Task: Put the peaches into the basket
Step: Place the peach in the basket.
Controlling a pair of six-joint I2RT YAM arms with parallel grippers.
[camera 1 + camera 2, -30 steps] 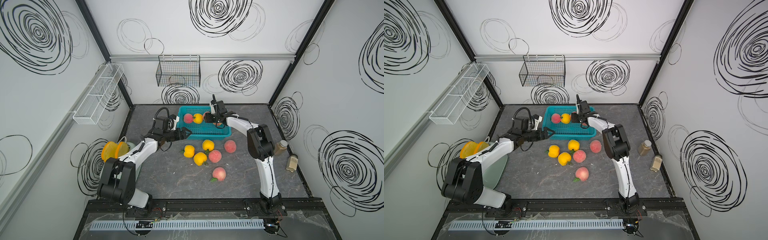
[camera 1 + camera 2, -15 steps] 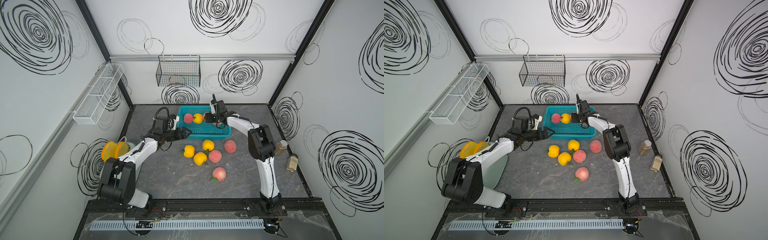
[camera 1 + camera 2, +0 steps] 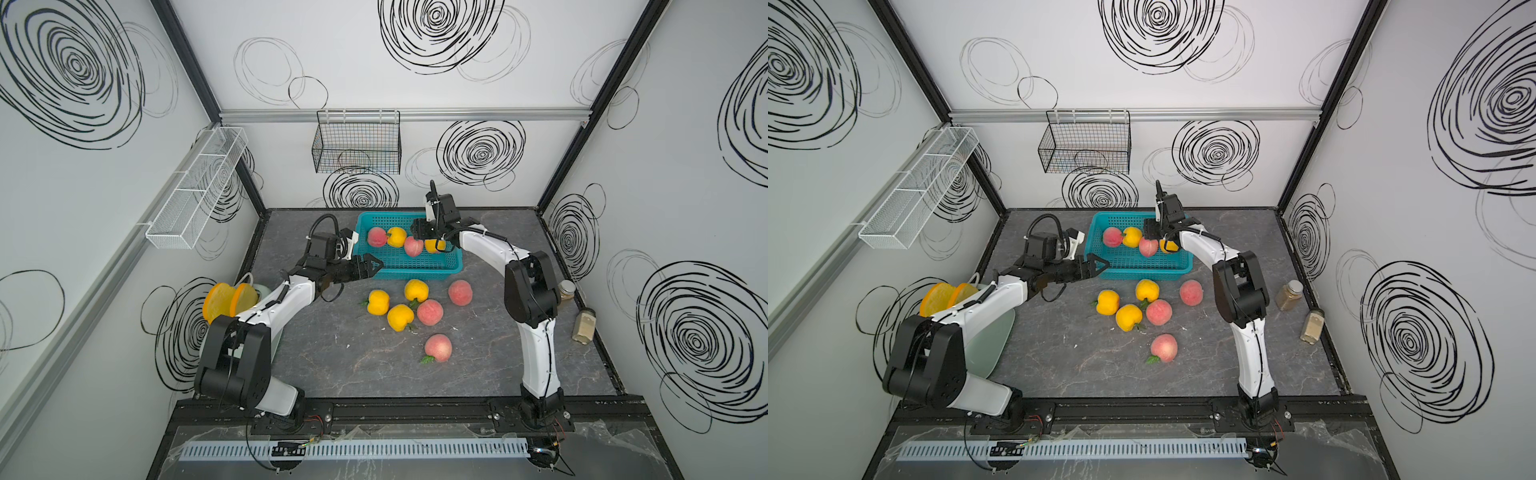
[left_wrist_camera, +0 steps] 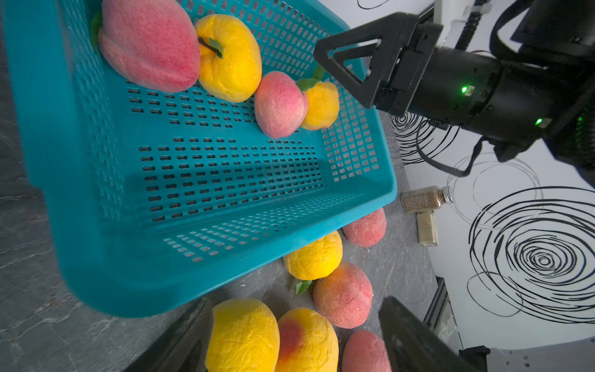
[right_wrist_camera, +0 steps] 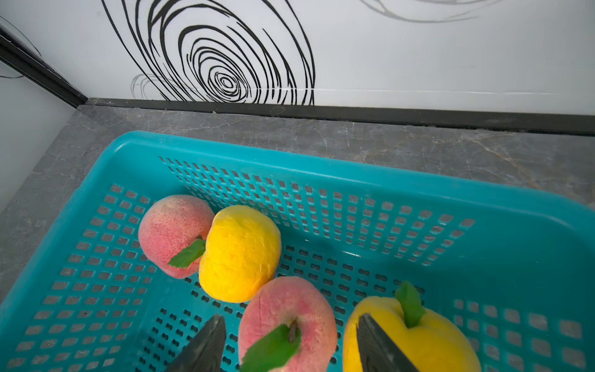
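The right gripper [image 3: 420,235] hangs above the teal basket [image 3: 415,272], with its tips pointing down at the basket floor. Its jaws stand partway apart, one on each side of a pink peach [image 5: 286,319] that lies on the floor directly beneath them. In the right wrist view a strip of teal shows between the fruit and one of the fingers [image 5: 209,341]. The peach therefore looks free rather than pinched. A leafy yellow peach [image 5: 428,341] sits just outside the opposite finger and is partly covered by it. Ahead of the tips, further along the basket floor, a yellow peach [image 5: 240,254] and another pink one [image 5: 170,232] lean together. The yellow one is right next to the fruit under the gripper.

The left gripper [image 3: 372,268] hovers just outside the basket's long wall, near one corner, with its jaws spread wide and nothing between them. Ahead of and below its tips, six loose peaches [image 3: 430,312] lie on the dark table [image 3: 332,357]. Three are yellow and three pink. The nearest yellow peach [image 3: 378,302] is closest to the open fingers. The farthest pink peach [image 3: 437,347] lies apart from the cluster.
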